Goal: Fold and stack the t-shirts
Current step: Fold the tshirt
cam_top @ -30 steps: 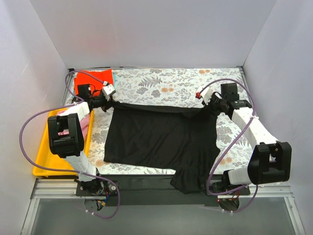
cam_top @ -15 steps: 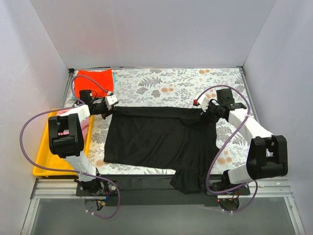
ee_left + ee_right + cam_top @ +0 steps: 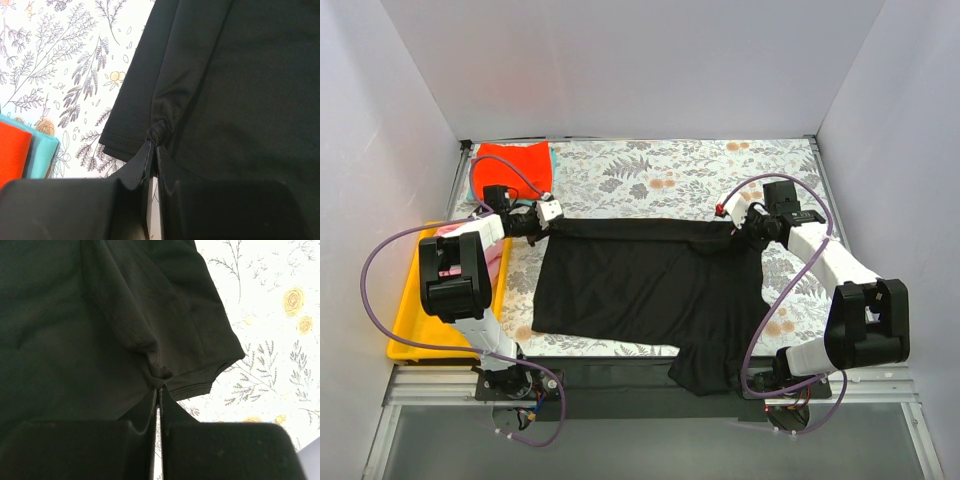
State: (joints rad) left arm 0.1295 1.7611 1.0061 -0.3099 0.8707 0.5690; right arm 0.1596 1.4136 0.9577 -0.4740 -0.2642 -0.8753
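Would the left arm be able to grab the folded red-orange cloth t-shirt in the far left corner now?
Probably not yet: the left gripper is shut on the large black t-shirt; the red-orange t-shirt lies close and uncovered.

Black t-shirt [image 3: 650, 285] plain, centre. Red-orange t-shirt [image 3: 510, 165] plain, 10 o'clock; teal t-shirt [image 3: 44, 156] edge beside it. Pink t-shirt [image 3: 500, 258] in plain yellow tray [image 3: 405, 335], 9 o'clock. Table cloth [image 3: 650, 170] white, grey-and-orange floral print.
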